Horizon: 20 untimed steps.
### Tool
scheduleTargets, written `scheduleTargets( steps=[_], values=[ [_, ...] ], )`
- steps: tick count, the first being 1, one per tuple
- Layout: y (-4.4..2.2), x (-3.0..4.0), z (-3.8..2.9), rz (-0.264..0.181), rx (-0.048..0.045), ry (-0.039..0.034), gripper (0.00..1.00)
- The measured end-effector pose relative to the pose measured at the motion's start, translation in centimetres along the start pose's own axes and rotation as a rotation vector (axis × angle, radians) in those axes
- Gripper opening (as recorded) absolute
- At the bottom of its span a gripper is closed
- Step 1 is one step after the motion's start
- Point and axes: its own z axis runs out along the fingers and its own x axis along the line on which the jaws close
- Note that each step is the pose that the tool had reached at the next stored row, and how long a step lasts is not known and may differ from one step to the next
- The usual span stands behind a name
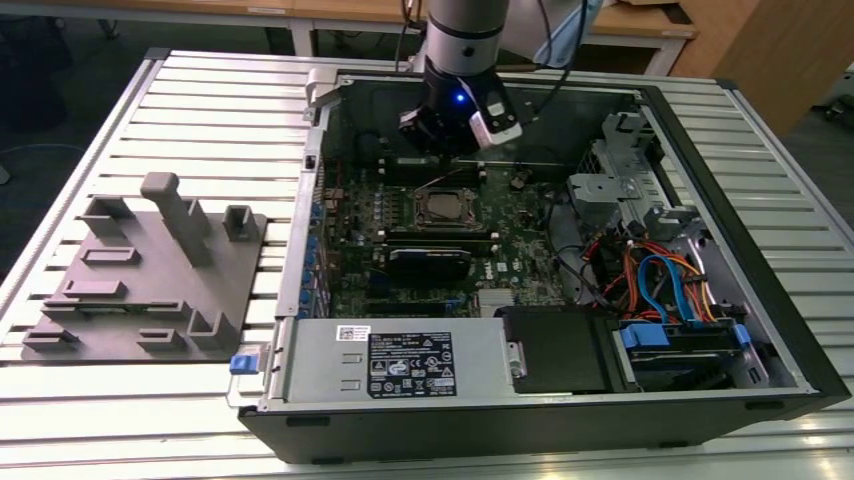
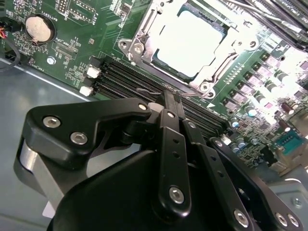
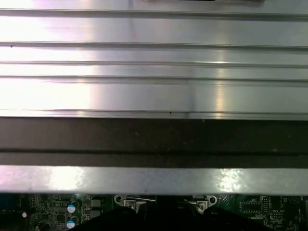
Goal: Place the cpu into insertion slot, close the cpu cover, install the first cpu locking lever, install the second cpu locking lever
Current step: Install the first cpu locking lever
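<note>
Pressed together at the tips, the black linkage gripper pinches nothing that I can make out. It hangs from the grey robot arm just above the long black memory slots, right beside the socket.

Around it lie the ribbed aluminium table, the open black-and-grey computer case and the green motherboard. On that board sits the insertion slot, a small square socket with a silvery rim. The cpu cover, a thin silvery frame plate, appears to lie flat over it. The cpu, a flat square chip with a dull silver top, shows through its window. A thin bare steel wire lever stands raised at a slant from the socket's corner, its free end near the fingertips.

Judging by this, the lever work is in hand. Done well, it means bearing on the lever's handle end only and pressing steadily. The tips should stay clear of the memory slots and the chip's top, and the wire should be guided under its hook.

Glare washes out the chip's surface. The gripper's own linkage hides whether the tips touch the wire. I cannot tell whether the other lever is latched, and the socket's far side is cut off.
</note>
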Motion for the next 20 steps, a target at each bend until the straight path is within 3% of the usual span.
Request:
scheduleTargets(
  steps=[20],
  values=[
    [0.11,-1.41,0.97,0.015,0.0,-0.0013,0.1]
  ],
)
